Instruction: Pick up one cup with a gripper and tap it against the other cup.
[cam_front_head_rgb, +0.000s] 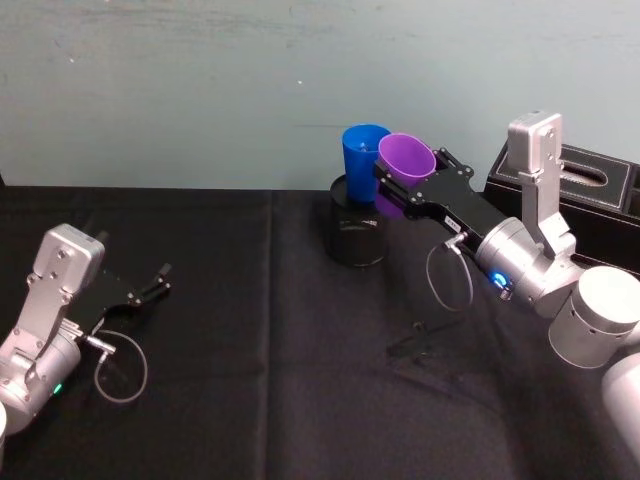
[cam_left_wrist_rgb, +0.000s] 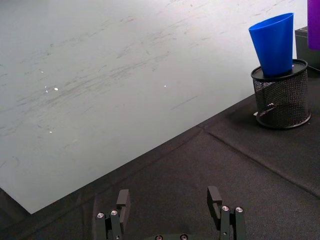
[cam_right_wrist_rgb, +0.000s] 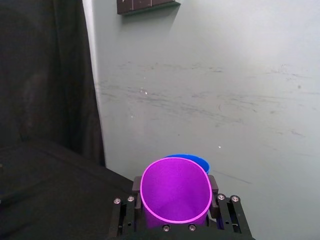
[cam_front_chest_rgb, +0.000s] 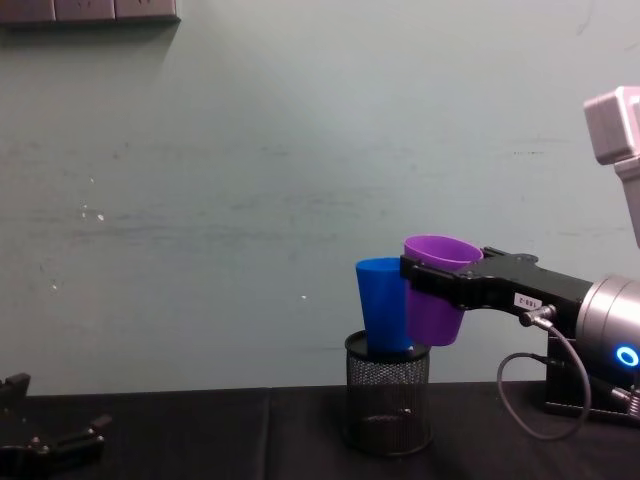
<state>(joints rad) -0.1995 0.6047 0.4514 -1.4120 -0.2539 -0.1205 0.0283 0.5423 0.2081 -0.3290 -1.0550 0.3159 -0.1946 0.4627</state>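
right tool (cam_front_head_rgb: 410, 170): pinching purple cup (cam_front_head_rgb: 405, 157) by its sides, upright, raised above tabletop (cam_front_head_rgb: 250, 360) | purple cup: rim close to blue cup (cam_front_head_rgb: 362, 150) | blue cup: tilted slightly on top of black mesh holder (cam_front_head_rgb: 357, 235) at tabletop's far edge | left tool (cam_front_head_rgb: 155, 285): fingers spread, low over tabletop, well apart from both cups

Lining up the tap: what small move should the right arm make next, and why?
Probably nudge the right gripper slightly leftward: its jaws hold the purple cup raised beside the blue cup on top of the mesh holder; contact is unclear. The left gripper lies idle, open.
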